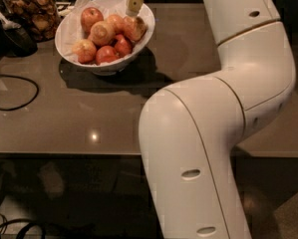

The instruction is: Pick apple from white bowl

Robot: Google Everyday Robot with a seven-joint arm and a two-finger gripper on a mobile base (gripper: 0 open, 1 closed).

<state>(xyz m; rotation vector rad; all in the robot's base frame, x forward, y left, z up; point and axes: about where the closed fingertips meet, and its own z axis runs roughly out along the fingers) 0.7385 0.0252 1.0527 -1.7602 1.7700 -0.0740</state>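
Observation:
The white bowl (71, 26) stands at the back left of the brown table, lined with white paper and filled with several apples. The yellow-tan apple with an orange-red blush (134, 29) lies at the bowl's right side. A pale apple with a stem dimple (102, 32) lies beside it, and smaller deep-red apples (122, 46) lie in front. My gripper (133, 10) reaches down from the top edge and its tip sits just above the blushed apple, at or near its top. My white arm (223, 108) fills the right half of the view.
A glass jar of brown snacks (33, 11) stands left of the bowl. A dark object (9, 34) sits in front of the jar. A black cable (14, 91) loops on the table at the left. The table's front edge (64, 154) runs across the view.

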